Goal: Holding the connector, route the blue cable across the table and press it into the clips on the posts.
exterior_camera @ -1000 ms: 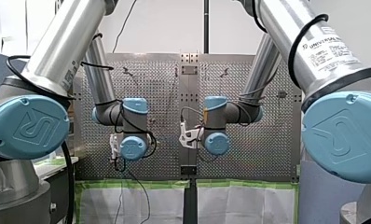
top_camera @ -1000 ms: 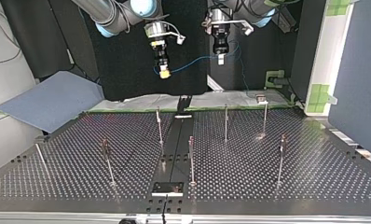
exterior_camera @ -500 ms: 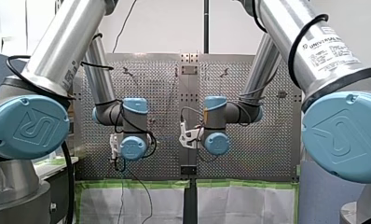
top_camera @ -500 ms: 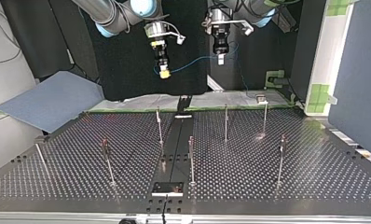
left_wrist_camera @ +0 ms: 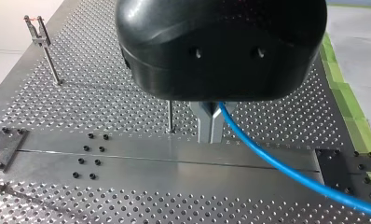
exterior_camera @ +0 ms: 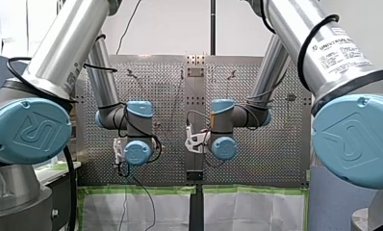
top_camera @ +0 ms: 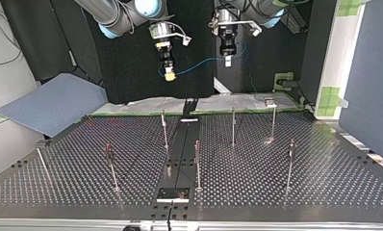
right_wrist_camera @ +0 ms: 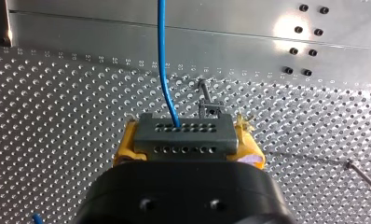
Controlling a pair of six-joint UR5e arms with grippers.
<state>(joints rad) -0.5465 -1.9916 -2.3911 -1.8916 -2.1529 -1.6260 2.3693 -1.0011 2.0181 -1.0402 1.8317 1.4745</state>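
Right end effector (right_wrist_camera: pixel 186 142) clamps the rigid-looking connector (right_wrist_camera: pixel 193 133) between its pads; left end effector (left_wrist_camera: pixel 210 133) pinches the blue cable (left_wrist_camera: pixel 277 162), likely limp.

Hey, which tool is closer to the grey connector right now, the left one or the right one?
Right. My right tool is clamped on the connector itself; my left tool grips the blue cable farther along, apart from the connector.

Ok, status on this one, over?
Right gripper shut on connector. Left gripper shut on blue cable. Both above table; cable in no clips yet. Nothing blocking posts.
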